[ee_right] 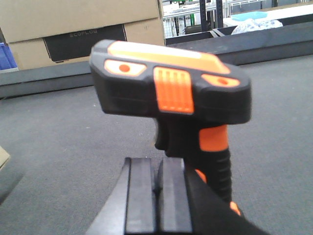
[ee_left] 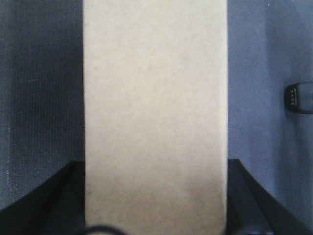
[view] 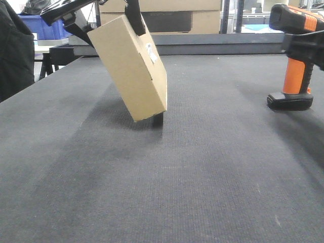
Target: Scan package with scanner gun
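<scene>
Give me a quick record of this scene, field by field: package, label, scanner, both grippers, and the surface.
package: tilted, held at its top end; whether its lower corner touches the mat is unclear
label: white, on the face turned toward the scanner gun's side
scanner gun: upright, base apparently on the mat
left gripper: fingers on both sides of the package
right gripper: at the scanner gun's handle; grip unclear
surface: dark grey mat
</scene>
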Controlling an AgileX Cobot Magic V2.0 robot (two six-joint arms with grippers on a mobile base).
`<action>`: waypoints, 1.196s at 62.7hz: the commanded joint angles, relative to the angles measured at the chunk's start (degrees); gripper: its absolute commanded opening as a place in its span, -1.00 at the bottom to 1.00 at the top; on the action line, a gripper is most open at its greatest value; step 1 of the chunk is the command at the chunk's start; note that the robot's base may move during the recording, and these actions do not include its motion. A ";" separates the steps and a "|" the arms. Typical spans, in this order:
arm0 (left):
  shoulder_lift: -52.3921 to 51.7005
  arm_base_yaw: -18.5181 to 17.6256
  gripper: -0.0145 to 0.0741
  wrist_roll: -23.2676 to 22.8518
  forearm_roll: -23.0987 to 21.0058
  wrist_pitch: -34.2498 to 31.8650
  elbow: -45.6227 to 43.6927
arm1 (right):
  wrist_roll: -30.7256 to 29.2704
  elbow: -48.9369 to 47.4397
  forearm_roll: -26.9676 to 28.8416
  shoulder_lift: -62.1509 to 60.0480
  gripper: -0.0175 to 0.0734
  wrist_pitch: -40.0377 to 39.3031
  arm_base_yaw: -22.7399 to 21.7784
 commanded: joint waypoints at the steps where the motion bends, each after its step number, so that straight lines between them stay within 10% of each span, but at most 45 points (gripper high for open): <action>1: -0.34 0.02 -0.92 -0.01 -0.43 -0.67 -0.19 | -0.51 -1.25 0.67 1.58 -0.76 -1.05 0.09; 12: -0.34 0.02 -0.92 -0.01 -0.43 -0.67 -0.19 | -0.51 -2.16 0.67 3.16 0.16 -1.10 0.09; 22: -0.34 0.02 -0.92 -0.01 -0.43 -0.67 -0.19 | -0.51 -4.05 0.67 5.61 0.58 -1.38 0.09; 75: -0.34 -0.07 -0.92 -0.01 -0.43 -0.55 -0.19 | 1.12 -8.34 1.46 10.10 0.62 -3.02 -2.67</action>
